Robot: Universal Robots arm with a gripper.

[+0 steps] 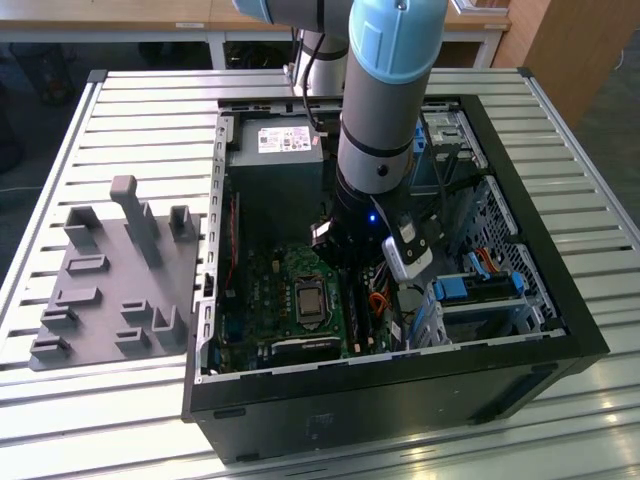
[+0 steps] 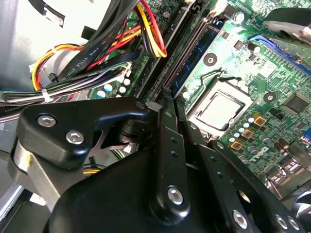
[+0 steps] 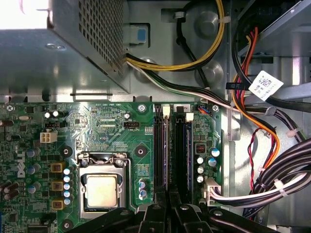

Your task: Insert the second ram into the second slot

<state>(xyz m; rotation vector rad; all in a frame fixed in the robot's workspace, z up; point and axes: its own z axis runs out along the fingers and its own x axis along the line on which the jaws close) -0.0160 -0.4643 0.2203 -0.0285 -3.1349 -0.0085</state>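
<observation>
My gripper (image 1: 350, 272) reaches down into the open computer case (image 1: 560, 330), over the memory slots to the exterior view's right of the processor socket (image 1: 310, 300). In both wrist views its black fingers (image 2: 167, 141) lie pressed together, with the gripper (image 3: 170, 204) shut right above the slots' near end. Two thin blue rams stand on edge in two slots (image 3: 163, 150), beside the other dark slots (image 3: 181, 150). White latches (image 3: 166, 110) sit at the slots' far ends. I cannot tell whether the fingertips touch either ram's top edge.
Cable bundles (image 3: 272, 179) run close beside the slots. The power supply (image 1: 275, 150) stands at the case's back, and drive bays with blue tabs (image 1: 470, 290) at the exterior view's right. A grey fixture (image 1: 110, 280) lies on the slatted table outside the case.
</observation>
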